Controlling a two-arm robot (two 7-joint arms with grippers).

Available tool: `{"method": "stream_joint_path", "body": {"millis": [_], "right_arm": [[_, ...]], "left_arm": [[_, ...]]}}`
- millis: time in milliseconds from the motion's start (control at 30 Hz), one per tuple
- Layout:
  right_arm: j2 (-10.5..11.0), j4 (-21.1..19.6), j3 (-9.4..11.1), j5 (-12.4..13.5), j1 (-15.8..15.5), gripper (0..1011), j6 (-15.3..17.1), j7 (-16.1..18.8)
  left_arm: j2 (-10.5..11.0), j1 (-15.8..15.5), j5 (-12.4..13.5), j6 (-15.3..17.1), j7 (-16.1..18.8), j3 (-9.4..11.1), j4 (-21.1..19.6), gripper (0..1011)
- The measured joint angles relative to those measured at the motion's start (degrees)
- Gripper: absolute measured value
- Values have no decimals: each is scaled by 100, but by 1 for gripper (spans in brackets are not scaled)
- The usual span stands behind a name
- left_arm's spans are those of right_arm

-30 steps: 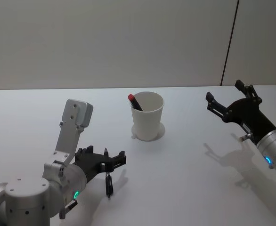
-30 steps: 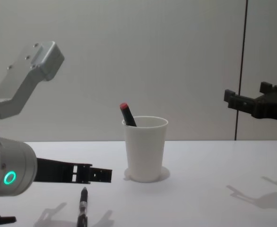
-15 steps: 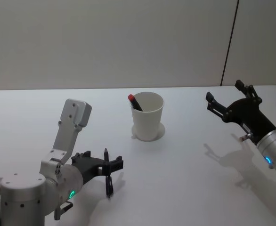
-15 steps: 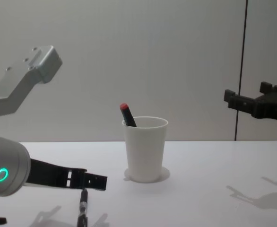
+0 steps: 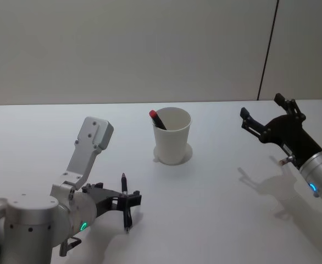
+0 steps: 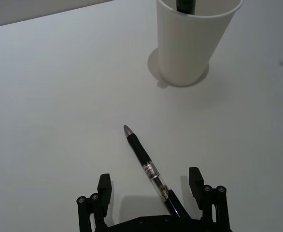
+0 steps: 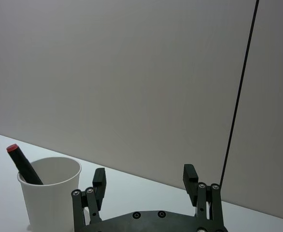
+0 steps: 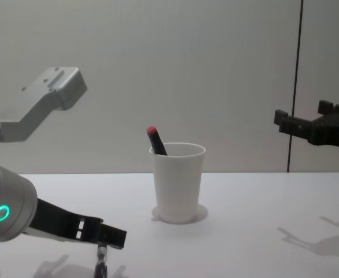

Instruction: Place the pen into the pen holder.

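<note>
A pale grey wall (image 5: 122,49) with one dark vertical seam (image 5: 268,49) stands behind a plain white table (image 5: 216,209). The pen (image 6: 144,162) lies flat on that table, on the robot's left and nearer to it than the pen holder (image 5: 172,136), well apart from it. It has a black grip, a clear stretch of barrel and a silvery tip, and the tip points toward the wall, to the left of the holder. The left gripper (image 6: 150,183) is down low over the rear part of the pen with its fingers (image 6: 104,187) spread wide, one on each side of the barrel. In the left wrist view the barrel runs closer to one finger than the other, and neither finger is seen pressing on it; whether the fingertips touch the table cannot be told. The pen's rear end is hidden under the gripper's body. The pen holder, a white tapered paper cup with a rolled rim, stands upright near the middle of the table, farther back. A dark marker with a red cap (image 5: 156,119) leans inside it against the rim on its left side, the cap poking above the rim. Out on the right, the right gripper (image 5: 261,106) hangs in the air above the table, clear of the cup, its black fingers spread apart with nothing between them.
</note>
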Motion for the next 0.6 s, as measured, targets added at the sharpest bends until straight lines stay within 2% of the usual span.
{"method": "stream_joint_path", "body": {"millis": [267,600], "right_arm": [[0,0,0,0,0,1002,0,0],[0,0,0,0,0,1002,0,0]], "left_arm": [[-38,-117,294,346,-149,65,36,1001],[-89,-207,583,531,-310,127,94,1001]]}}
